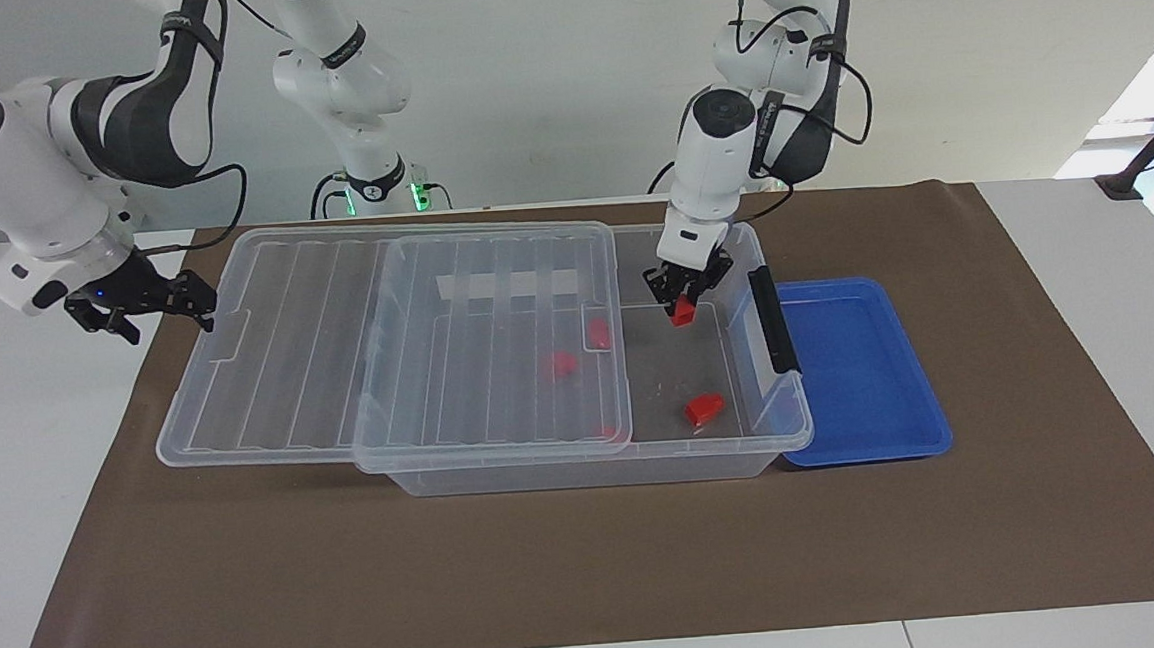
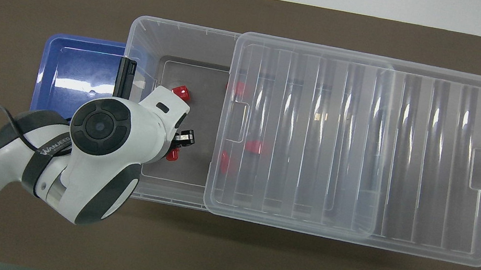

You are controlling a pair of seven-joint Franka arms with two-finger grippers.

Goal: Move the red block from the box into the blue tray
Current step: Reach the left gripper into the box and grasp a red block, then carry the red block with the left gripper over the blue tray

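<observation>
From where I stand across the table, the right gripper (image 1: pixel 140 306) hangs in the air off the right arm's end of the brown mat (image 1: pixel 592 564), its fingers spread wide with nothing between them; that arm is moving slowly. Next comes the ribbed clear lid (image 1: pixel 338 349), slid along the box (image 1: pixel 586 464) so that it overhangs the box at the right arm's end and leaves only the part toward the left arm's end uncovered. Through the lid I can make out two red blocks (image 1: pixel 562 364) lying on the box floor, blurred by the plastic, and a trace of red near the lid's edge farther from the robots that I cannot read clearly. In the uncovered part, the left gripper (image 1: pixel 681 306) reaches down inside the box with its fingertips clamped on the red block (image 1: pixel 680 311); whether the block rests on the floor or is just off it I cannot tell. Another loose red block (image 1: pixel 704 408) lies on the box floor, farther from the robots than the held one. A black clip handle (image 1: pixel 773 320) sits on the box's end wall at the left arm's end, and touching or just beside that end lies the blue tray (image 1: pixel 860 372), flat on the mat with nothing in it.
</observation>
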